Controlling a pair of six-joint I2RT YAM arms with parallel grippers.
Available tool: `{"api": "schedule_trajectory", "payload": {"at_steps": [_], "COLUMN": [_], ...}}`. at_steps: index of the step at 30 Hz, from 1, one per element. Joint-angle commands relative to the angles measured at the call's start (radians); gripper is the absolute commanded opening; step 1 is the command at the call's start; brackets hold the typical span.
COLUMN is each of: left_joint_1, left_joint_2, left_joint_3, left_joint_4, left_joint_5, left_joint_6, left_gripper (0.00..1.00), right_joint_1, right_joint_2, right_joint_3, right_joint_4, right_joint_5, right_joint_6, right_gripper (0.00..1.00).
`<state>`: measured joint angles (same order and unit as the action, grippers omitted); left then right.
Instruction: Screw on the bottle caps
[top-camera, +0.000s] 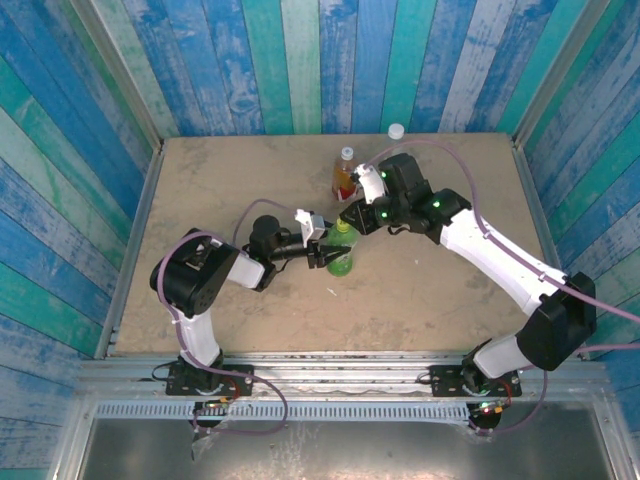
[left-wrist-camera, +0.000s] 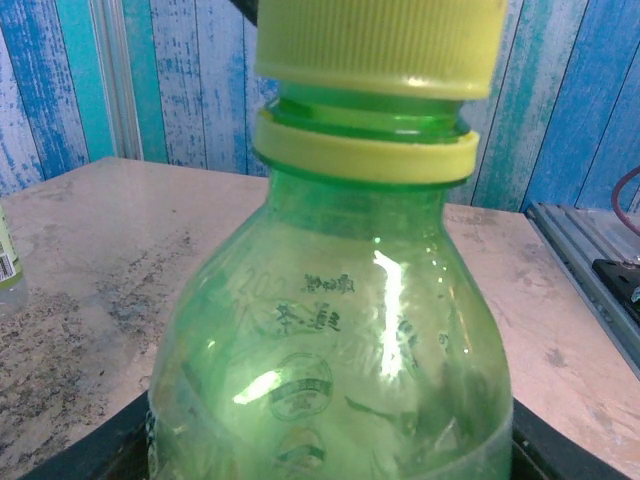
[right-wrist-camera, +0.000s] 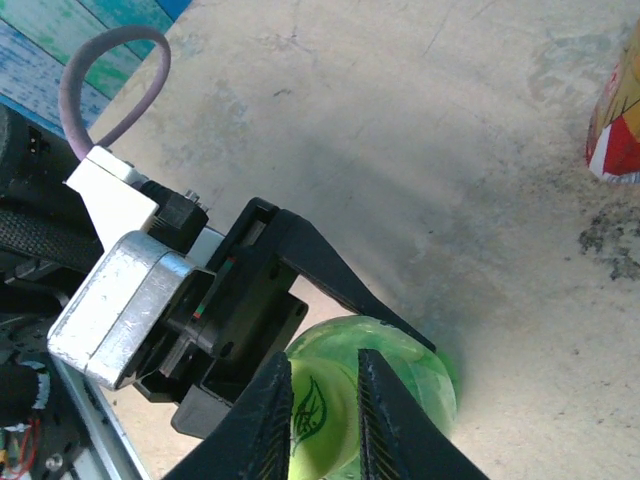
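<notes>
left gripper (top-camera: 333, 257): jaws clamped on green bottle (left-wrist-camera: 330, 350), bracing it upright against twisting
green bottle: stands between both arms
cap (left-wrist-camera: 378, 45): yellow-green, on the neck, gap above collar, likely not tight
right gripper (right-wrist-camera: 325, 420): from above, jaws pinched narrow on cap, set to turn it
orange bottle (top-camera: 345, 175): upright just behind

The green bottle (top-camera: 341, 258) stands upright mid-way across the table (top-camera: 220, 327), its ribbed yellow-green cap (left-wrist-camera: 380, 45) sitting on the neck with thread showing above the collar ring, the red-labelled amber bottle (top-camera: 344, 176) upright just behind it, and a white cap (top-camera: 396, 130) at the far edge.
</notes>
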<state>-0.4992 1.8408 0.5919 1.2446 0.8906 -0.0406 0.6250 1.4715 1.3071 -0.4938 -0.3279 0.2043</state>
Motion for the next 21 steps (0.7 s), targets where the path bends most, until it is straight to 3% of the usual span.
{"api": "schedule_trajectory", "payload": {"at_steps": [1, 14, 21], "left_joint_1": [-0.005, 0.005, 0.006], "left_joint_2": [0.048, 0.069, 0.066], "left_joint_3": [0.004, 0.019, 0.011], "left_joint_4": [-0.057, -0.048, -0.056], "left_joint_5": [0.016, -0.051, -0.041], "left_joint_6": [-0.007, -0.06, -0.027], "left_gripper": [0.6, 0.58, 0.6], "right_joint_1": [-0.008, -0.016, -0.019], "right_joint_2": [0.024, -0.082, -0.113], "right_joint_3": [-0.012, -0.117, -0.099], "right_joint_4": [-0.079, -0.043, -0.008], "right_joint_5": [-0.019, -0.151, -0.081], "right_joint_6": [-0.012, 0.059, 0.061], "right_gripper": [0.2, 0.15, 0.18]}}
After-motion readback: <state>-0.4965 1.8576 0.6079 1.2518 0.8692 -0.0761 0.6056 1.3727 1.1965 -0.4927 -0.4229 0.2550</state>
